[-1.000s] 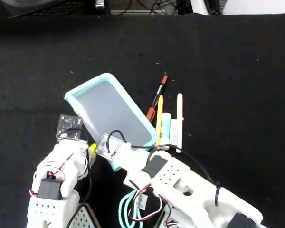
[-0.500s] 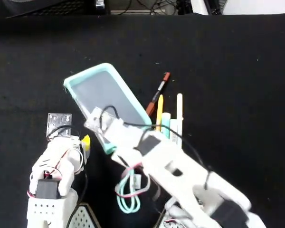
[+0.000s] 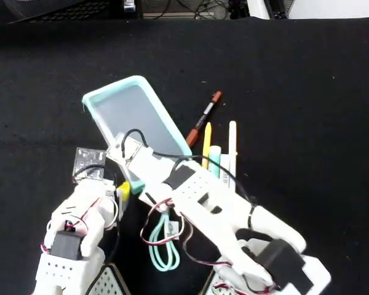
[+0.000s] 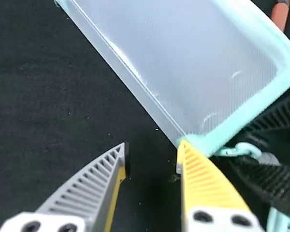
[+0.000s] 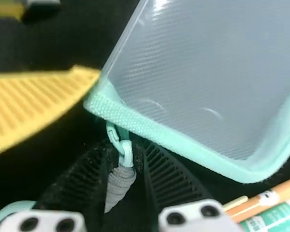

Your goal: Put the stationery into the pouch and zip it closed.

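On the black table (image 3: 307, 74), centre-left: one pouch (image 3: 132, 114), teal-edged, lying aslant. Just right of it, at least four pens (image 3: 207, 142): one orange-capped, one yellow, one white, one teal. Two arms meet at its near corner. Right gripper (image 5: 123, 157) pinched on the wrist strap (image 5: 119, 180). Left gripper (image 4: 152, 145) part open, its yellow finger (image 4: 203, 183) right at that corner.
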Robot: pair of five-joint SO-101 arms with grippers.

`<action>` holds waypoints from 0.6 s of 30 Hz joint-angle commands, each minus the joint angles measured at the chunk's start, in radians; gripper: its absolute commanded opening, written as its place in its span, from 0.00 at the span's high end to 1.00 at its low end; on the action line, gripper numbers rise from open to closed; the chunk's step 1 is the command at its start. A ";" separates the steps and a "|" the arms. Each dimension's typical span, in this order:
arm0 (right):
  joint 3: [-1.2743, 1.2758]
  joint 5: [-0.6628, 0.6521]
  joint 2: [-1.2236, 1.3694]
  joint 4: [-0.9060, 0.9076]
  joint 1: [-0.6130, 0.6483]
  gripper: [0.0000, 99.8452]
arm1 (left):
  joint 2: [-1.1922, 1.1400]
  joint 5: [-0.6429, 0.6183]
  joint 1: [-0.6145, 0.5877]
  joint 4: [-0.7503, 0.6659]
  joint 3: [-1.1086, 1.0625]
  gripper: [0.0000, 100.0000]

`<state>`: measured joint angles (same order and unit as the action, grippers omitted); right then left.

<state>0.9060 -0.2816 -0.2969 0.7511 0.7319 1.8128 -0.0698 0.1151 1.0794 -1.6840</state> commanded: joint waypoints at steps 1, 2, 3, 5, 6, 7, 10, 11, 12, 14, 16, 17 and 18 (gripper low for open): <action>-0.012 0.017 -0.076 -0.012 -0.017 0.99 | 0.006 -0.008 0.019 0.005 -0.015 0.81; -0.010 0.017 -0.087 -0.011 -0.018 0.99 | 0.006 -0.008 0.019 0.005 -0.015 0.81; -0.005 0.017 -0.097 -0.011 -0.018 0.99 | 0.006 -0.008 0.021 0.005 -0.015 0.81; 0.004 0.017 -0.111 -0.014 -0.018 0.99 | 0.006 -0.014 0.021 0.005 -0.015 0.80; 0.004 0.026 -0.117 -0.014 -0.018 0.99 | 0.006 -0.015 0.018 0.005 -0.015 0.79; 0.004 0.048 -0.122 -0.014 -0.018 0.99 | 0.006 -0.017 0.015 0.005 -0.015 0.78; 0.001 0.071 -0.131 -0.017 -0.018 0.99 | 0.006 -0.049 0.013 -0.003 -0.015 0.78; -0.001 0.072 -0.133 -0.017 -0.018 0.99 | 0.008 -0.055 0.015 -0.003 -0.013 0.78; -0.002 0.072 -0.133 -0.018 -0.018 0.99 | 0.008 -0.055 0.021 -0.003 -0.013 0.78; -0.002 0.072 -0.133 -0.018 -0.018 0.99 | 0.008 -0.051 0.022 -0.003 -0.013 0.78; -0.004 0.072 -0.133 -0.018 -0.018 0.99 | 0.008 -0.051 0.024 -0.003 -0.013 0.78; -0.004 0.072 -0.133 -0.018 -0.018 0.99 | 0.008 -0.051 0.027 -0.003 -0.013 0.78; -0.004 0.072 -0.133 -0.018 -0.018 0.99 | 0.008 -0.051 0.039 -0.002 -0.013 0.78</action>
<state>0.9183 -0.2171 -0.3936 0.7511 0.7319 1.8128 -0.1128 0.1274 1.0794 -1.6840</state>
